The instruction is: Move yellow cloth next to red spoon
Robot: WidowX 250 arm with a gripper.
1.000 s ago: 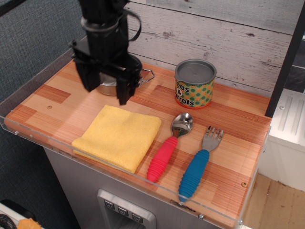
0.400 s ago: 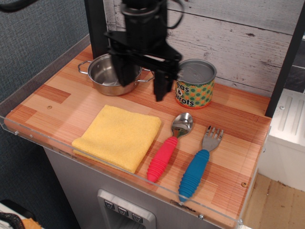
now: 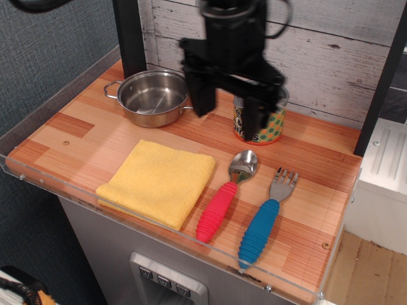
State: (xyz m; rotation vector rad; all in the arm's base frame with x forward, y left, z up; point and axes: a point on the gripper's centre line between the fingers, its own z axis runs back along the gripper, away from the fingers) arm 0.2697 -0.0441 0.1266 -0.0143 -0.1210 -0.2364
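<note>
we see the yellow cloth (image 3: 158,182) lying flat on the wooden surface (image 3: 82,121), its right edge just beside the handle of the red spoon (image 3: 225,196) and apparently not touching it. the spoon lies with its metal bowl toward the back wall; a blue-handled fork (image 3: 262,219) lies parallel to it on the far side from the cloth. behind them stand a steel pot (image 3: 152,96) and a patterned tin can (image 3: 259,121), the can partly hidden by the arm.

the tool (image 3: 229,111) hangs above the surface between the pot and the can, well apart from the cloth, its two dark fingers (image 3: 199,95) spread with nothing between them.

we judge the placing step to be effectively done: the cloth lies where the task asks, and the tool is empty and raised. if any move remains, it calls for no more than clearing the arm away from the can without knocking it, or, should a closer fit be wanted, a fresh descent onto the cloth and a short slide toward the spoon.
</note>
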